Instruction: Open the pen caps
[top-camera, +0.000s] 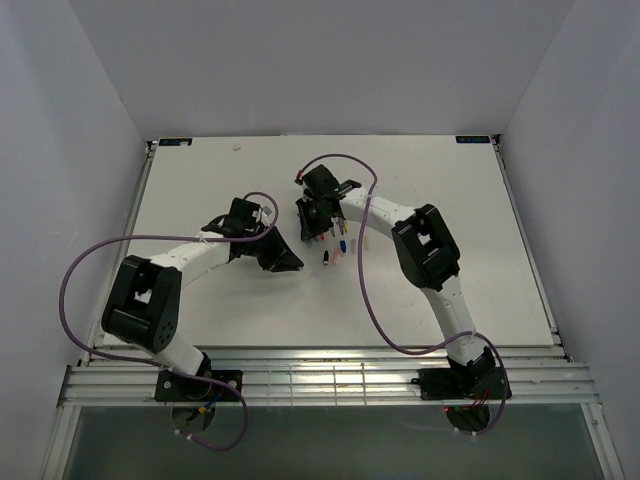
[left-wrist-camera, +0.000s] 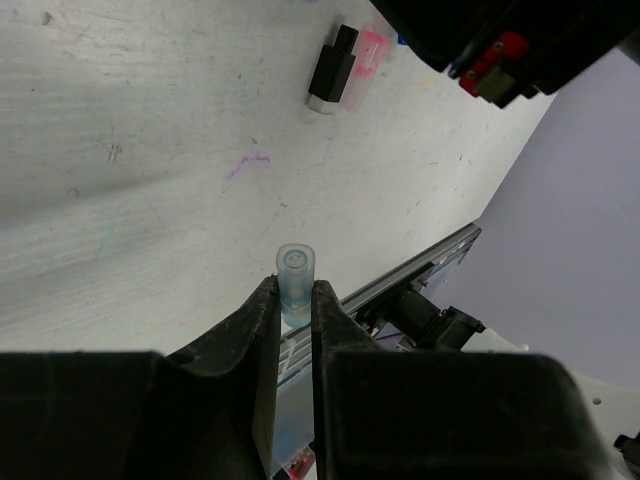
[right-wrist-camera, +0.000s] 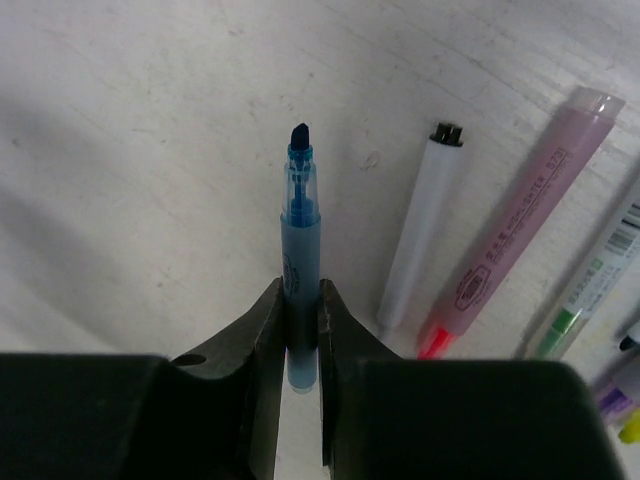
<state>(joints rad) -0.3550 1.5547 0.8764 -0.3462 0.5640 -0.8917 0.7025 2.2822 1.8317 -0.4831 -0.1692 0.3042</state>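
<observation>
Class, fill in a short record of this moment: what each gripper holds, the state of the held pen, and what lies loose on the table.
Left gripper: shut on a clear blue cap
Right gripper: shut on a blue pen
Pen state: uncapped, tip bare
Loose on the table: white pen, pink pen, black cap, pink cap

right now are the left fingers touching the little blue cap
Touching. The left wrist view shows the blue cap pinched between the left fingers, both pressed against its sides with no gap.
</observation>
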